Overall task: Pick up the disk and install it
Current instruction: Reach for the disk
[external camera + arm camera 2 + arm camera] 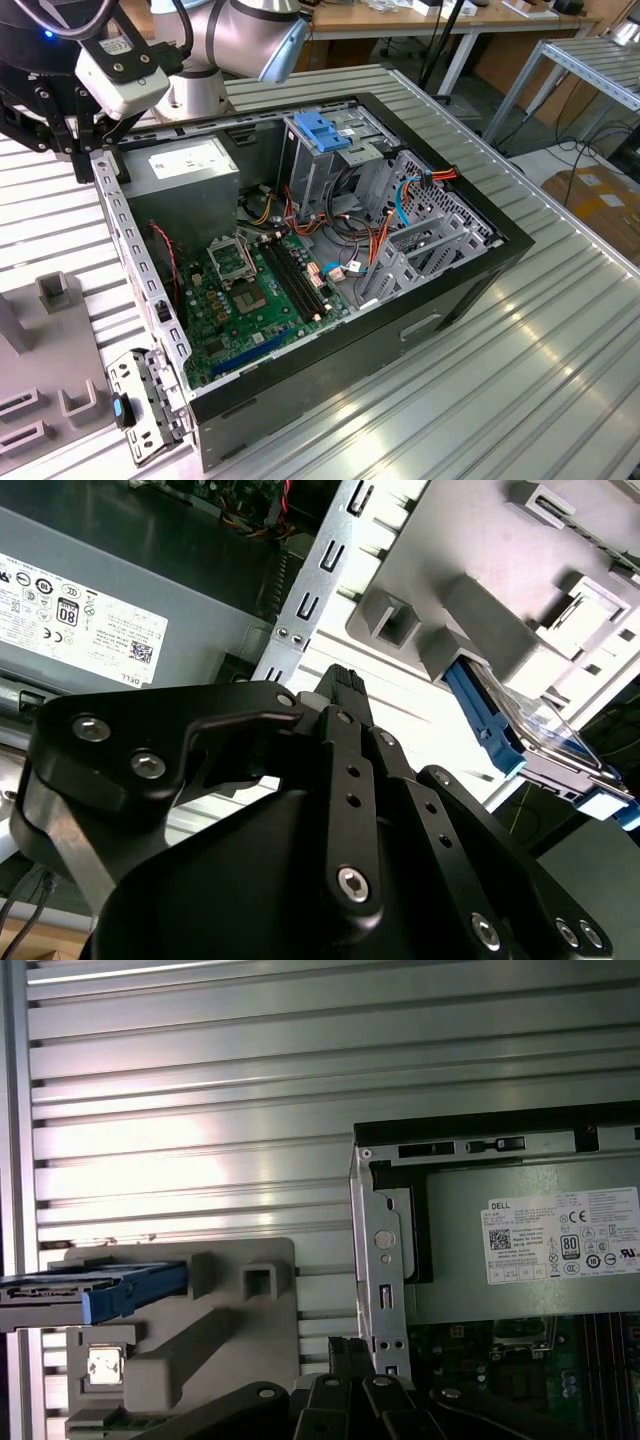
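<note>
Gripper point(341, 676) clenched on nothing: fingertips pressed together, no part between them. We read it the same in both wrist views. It hangs over the rear wall of the open computer case point(300, 395), at the corner where the power supply point(190, 168) sits.

Disk point(70, 1287) location: outside the case, beyond that same rear wall. It stands on edge in a slot of the grey holder point(265, 1360), which lies on the ribbed table point(530, 380) just beside the case. We log it as not yet picked up.

Why so, as we judge it:
- The holder props the disk upright, with its blue carrier edge and both flat faces clear of the table. A two-finger gripper could then close across its thickness. Lying flat, it would offer no such hold.
- The case lies on its side with the panel off. The drive cage point(310, 175) and its light-blue latch point(322, 130) therefore open upward, toward an arm working from above.

Disk relative to gripper: apart, no contact. The gripper is over the case's wall, and the disk is farther out from the case. We see the nearer posts of the holder standing between the two in the second wrist view.
</note>
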You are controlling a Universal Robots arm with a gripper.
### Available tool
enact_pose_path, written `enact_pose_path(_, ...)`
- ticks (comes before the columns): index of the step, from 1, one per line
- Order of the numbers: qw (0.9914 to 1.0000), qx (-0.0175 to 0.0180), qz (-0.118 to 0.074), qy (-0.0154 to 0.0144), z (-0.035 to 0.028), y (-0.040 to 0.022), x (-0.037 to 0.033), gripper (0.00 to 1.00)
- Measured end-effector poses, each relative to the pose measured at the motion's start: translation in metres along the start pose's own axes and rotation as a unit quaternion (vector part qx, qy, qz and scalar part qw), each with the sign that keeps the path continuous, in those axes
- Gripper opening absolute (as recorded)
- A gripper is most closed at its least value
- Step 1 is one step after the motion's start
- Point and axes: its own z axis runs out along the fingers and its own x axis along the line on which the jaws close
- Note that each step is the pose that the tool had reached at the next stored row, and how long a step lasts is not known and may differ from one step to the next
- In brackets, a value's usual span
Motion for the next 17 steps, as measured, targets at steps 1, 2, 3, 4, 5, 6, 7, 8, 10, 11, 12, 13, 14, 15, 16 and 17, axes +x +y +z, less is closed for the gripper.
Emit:
enact_pose_path(1,1.0,0.0,0.0,0.0001,0.0001,0.0,0.0005,0.11)
enact_pose_path(2,1.0,0.0,0.0,0.0002,0.0002,-0.0001,0.0009,0.11)
enact_pose_path(3,1.0,0.0,0.0,0.0004,0.0003,-0.0001,0.0016,0.11)
enact_pose_path(4,1.0,0.0,0.0,0.0005,0.0004,-0.0002,0.002,0.11)
enact_pose_path(5,1.0,0.0,0.0,0.0006,0.0004,-0.0002,0.0025,0.11)
enact_pose_path(6,1.0,0.0001,0.0,0.0007,0.0005,-0.0002,0.0029,0.11)
enact_pose_path(7,1.0,0.0,0.0,0.0008,0.0006,-0.0003,0.0033,0.11)
enact_pose_path(8,1.0,0.0001,0.0,0.0009,0.0007,-0.0003,0.004,0.11)
enact_pose_path(10,1.0,0.0001,0.0,0.0012,0.0008,-0.0004,0.0048,0.11)
enact_pose_path(11,1.0,0.0001,0.0,0.0013,0.001,-0.0005,0.0056,0.11)
enact_pose_path(12,1.0,0.0001,0.0,0.0015,0.0011,-0.0005,0.0064,0.11)
enact_pose_path(13,1.0,0.0001,0.0,0.0016,0.0012,-0.0006,0.0068,0.11)
enact_pose_path(14,1.0,0.0001,0.0,0.0016,0.0012,-0.0006,0.0072,0.11)
enact_pose_path(15,1.0,0.0001,0.0,0.0018,0.0013,-0.0006,0.0076,0.11)
enact_pose_path(16,1.0,0.0001,0.0,0.0018,0.0014,-0.0007,0.008,0.11)
enact_pose_path(17,1.0,0.0001,0.0,0.0019,0.0015,-0.0007,0.0084,0.11)
